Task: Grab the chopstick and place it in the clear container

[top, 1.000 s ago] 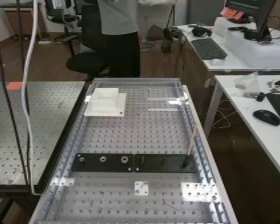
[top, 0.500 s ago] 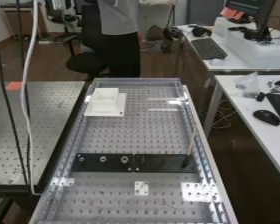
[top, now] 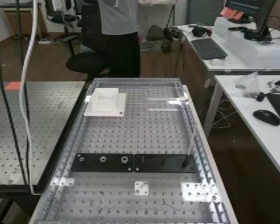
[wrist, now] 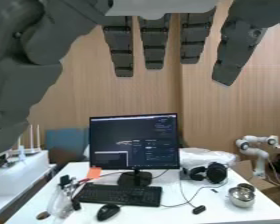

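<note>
Hanging cables drifted slightly sideways.
Over the grey perforated metal table (top: 54,125), the long white cable (top: 34,12) swung a little toward the high view's left, its middle and lower stretches moving most visibly. The thin black cable (top: 5,100) nearest the high view's left edge also shifted slightly that way, most clearly along its upper part.

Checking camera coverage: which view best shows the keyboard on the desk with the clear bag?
The wrist view: the keyboard appears whole there, in front of the monitor. The high view catches part of it, cut off by the right edge.
</note>
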Controlling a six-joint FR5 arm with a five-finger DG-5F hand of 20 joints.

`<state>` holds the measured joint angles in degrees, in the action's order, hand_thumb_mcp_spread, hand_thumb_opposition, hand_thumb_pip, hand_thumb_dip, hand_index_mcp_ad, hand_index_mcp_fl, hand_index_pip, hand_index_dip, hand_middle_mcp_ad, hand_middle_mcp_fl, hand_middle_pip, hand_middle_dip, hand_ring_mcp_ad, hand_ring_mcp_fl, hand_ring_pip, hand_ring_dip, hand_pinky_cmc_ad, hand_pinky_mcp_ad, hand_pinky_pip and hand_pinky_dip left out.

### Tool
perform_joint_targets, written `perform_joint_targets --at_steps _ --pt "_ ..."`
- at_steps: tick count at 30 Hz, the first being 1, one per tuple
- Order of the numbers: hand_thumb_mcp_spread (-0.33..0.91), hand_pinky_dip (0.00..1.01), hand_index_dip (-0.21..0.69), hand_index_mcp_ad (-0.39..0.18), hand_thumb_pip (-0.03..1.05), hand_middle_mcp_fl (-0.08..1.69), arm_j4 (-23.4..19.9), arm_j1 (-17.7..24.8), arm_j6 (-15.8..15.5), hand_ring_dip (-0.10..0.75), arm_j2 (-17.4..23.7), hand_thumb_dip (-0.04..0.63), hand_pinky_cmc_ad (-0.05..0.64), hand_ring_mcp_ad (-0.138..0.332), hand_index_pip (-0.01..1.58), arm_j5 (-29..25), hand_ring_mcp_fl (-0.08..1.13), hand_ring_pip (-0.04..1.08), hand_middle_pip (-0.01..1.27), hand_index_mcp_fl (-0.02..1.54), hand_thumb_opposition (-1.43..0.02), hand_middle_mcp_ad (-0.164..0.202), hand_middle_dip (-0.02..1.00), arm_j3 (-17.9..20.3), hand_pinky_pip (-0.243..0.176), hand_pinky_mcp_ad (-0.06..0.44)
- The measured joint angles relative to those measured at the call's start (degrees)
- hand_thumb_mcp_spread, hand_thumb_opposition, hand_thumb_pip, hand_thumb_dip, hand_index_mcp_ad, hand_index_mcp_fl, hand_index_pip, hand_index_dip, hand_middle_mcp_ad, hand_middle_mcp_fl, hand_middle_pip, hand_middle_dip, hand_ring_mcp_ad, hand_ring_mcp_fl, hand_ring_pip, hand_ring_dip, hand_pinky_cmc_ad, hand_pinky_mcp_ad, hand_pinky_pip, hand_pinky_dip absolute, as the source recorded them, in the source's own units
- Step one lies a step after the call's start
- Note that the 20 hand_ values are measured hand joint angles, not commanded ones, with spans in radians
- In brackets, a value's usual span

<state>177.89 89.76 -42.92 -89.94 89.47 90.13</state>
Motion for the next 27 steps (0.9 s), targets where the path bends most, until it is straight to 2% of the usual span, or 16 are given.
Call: perform_joint_targets --at_steps 10,16,22,27 --pt "0.29 0.13 0.175 -0.021 0.25 0.06 -0.28 0.02 0.15 0.042 0.01 0.054 0.476 0.192 0.05 -0.23 0.02 0.10 0.14 0.26 -0.68 0.101 0.13 0.10 0.005 0.358" --pt "0.29 0.14 0.175 -0.021 0.27 0.06 -1.51 0.06 2.01 0.042 -0.16 0.054 0.476 0.194 0.05 -0.83 0.02 0.10 0.14 0.26 -0.68 0.103 0.13 0.90 0.002 0.358" --pt "0.29 0.15 0.175 -0.021 0.28 0.08 -5.17 0.20 6.07 0.042 -0.29 0.054 0.476 0.194 0.05 -2.47 0.02 0.10 0.14 0.26 -0.68 0.103 0.13 3.25 0.002 0.360" --pt "0.29 0.15 0.178 -0.021 0.31 0.12 -10.33 0.28 12.80 0.051 -0.52 0.054 0.476 0.194 0.05 -4.55 0.02 0.11 0.14 0.26 -0.70 0.105 0.14 6.24 0.002 0.358"
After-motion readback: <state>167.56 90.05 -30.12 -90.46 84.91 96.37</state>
